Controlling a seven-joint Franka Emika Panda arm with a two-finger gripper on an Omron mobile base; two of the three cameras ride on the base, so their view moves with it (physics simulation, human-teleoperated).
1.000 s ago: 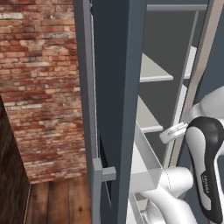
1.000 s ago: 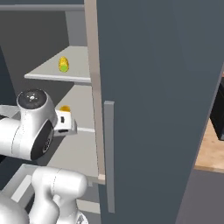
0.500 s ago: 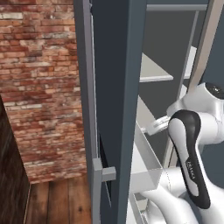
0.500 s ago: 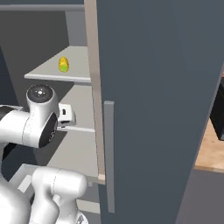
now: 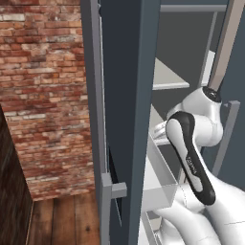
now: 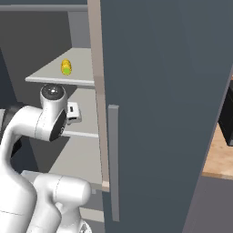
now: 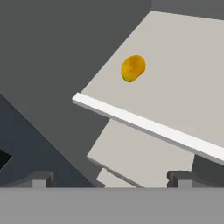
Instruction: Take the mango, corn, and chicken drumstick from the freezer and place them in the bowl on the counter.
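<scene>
The freezer [image 6: 164, 113] stands with its left slate-grey door swung open, and my arm reaches in beside it. The corn [image 6: 66, 67], yellow with a green end, lies on the upper light grey shelf [image 6: 50, 75]. In the hand view the mango [image 7: 133, 68], a rounded yellow-orange lump, rests on a shelf [image 7: 175, 87] ahead of and above my gripper [image 7: 109, 179]. The gripper is open, apart from the mango, with nothing between its fingertips [image 7: 41, 178]. My hand [image 6: 73, 113] hangs just below the corn's shelf. The chicken drumstick and the bowl are out of view.
The left freezer door [image 5: 124, 95] with its bar handle [image 5: 112, 191] stands close beside the arm. A white drawer box [image 5: 162, 191] sits low in the freezer. A brick wall [image 5: 48, 95] lies to the left. The counter [image 6: 218, 159] and a black appliance [image 6: 227, 127] show at the right.
The arm has folded upward and deeper into the freezer. Its wrist joint has risen and the hand has turned towards the shelves, now covering the orange spot seen earlier in the right base view.
</scene>
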